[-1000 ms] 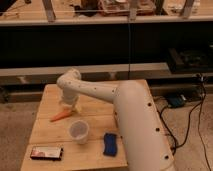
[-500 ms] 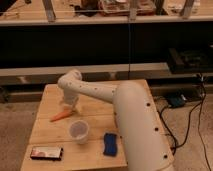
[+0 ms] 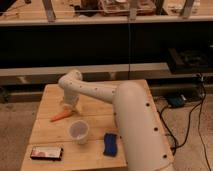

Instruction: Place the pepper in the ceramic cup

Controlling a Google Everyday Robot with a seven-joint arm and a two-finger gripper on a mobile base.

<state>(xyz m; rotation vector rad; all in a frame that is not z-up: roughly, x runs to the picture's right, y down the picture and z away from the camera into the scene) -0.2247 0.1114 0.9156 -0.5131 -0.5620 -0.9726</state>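
A white robot arm [image 3: 100, 94] reaches over a wooden table [image 3: 97, 122]. Its gripper [image 3: 69, 106] sits low at the upper end of an orange pepper [image 3: 60, 116] lying on the wood; whether it has hold of it, I cannot tell. A pale ceramic cup [image 3: 79, 131] stands upright just beside the pepper. Grasping seems the step in hand; next the pepper needs lifting over the cup's mouth

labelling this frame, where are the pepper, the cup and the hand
pepper [image 3: 61, 116], camera view, middle of its orange body
cup [image 3: 79, 136], camera view, its front wall
hand [image 3: 69, 106], camera view, its lower end, just above the pepper's right end
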